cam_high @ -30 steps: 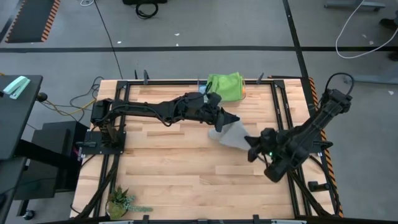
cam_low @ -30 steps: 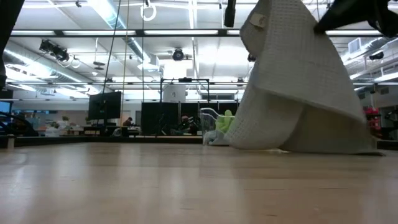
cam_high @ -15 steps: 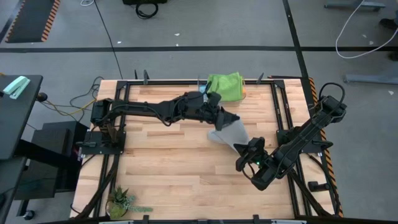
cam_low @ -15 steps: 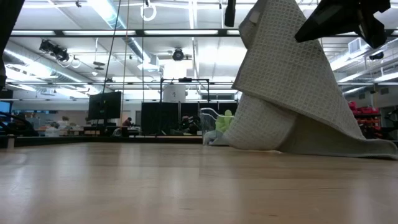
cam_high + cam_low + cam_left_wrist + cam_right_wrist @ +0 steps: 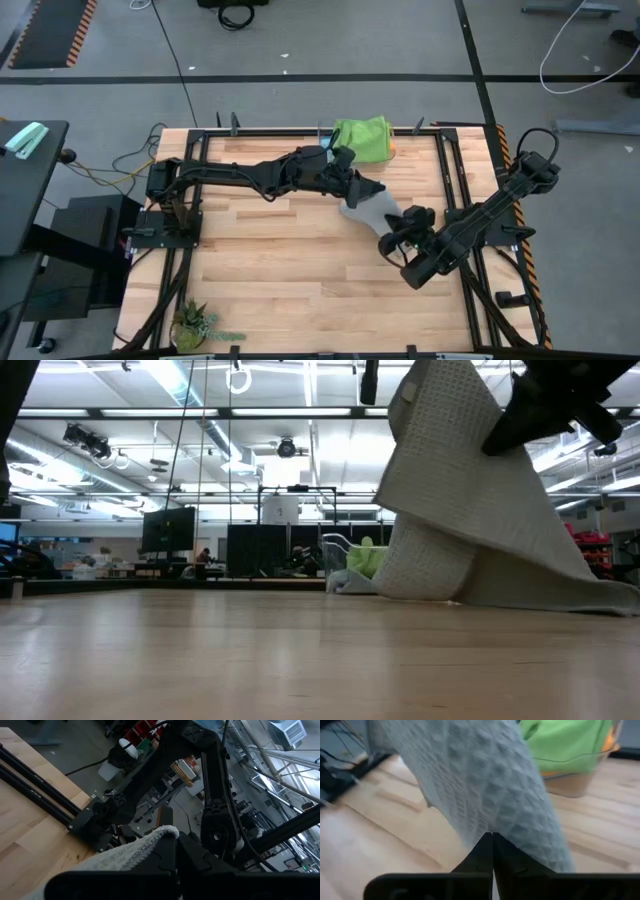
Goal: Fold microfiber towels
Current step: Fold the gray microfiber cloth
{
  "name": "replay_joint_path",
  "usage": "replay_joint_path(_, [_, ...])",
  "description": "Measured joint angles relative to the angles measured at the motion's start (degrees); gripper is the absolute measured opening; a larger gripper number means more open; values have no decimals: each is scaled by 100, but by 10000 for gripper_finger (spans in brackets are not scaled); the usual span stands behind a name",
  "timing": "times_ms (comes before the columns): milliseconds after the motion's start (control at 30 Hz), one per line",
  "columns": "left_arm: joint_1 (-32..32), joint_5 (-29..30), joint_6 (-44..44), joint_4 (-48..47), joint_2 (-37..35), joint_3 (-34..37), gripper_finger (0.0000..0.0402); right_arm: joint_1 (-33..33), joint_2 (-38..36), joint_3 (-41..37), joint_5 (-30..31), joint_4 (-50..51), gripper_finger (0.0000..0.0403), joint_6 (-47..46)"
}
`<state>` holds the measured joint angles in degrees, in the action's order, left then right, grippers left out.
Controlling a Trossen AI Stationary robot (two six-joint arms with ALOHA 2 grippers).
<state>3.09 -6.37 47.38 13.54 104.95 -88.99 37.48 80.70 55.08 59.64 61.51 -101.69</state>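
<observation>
I hold the grey towel [image 5: 372, 208] above the worktop [image 5: 270, 260], left claw [image 5: 378, 190] and right claw [image 5: 391, 243] both clamped on it. I judge its fold is not begun. Green towel [image 5: 362, 137] and an orange one wait in the clear bin [image 5: 580, 782] at the far edge.

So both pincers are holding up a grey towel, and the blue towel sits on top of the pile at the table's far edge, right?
Not quite. The towel on top of the pile is bright green, as the high view shows. The rest holds: the left pincer and right pincer both grip the grey towel, lifted partly off the table.
</observation>
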Motion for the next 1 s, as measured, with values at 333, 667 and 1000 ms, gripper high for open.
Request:
replay_joint_path(333, [-260,-94,-399,315,-9,-4,6,-25,32,71,-246,606,4,-164])
replay_joint_path(667, [-407,392,-604,-367,39,-2,6,362,32,71,-575,-88,16,-571])
replay_joint_path(1000, [-310,424,-604,-91,87,0,6,201,36,69,201,-2428,20,863])
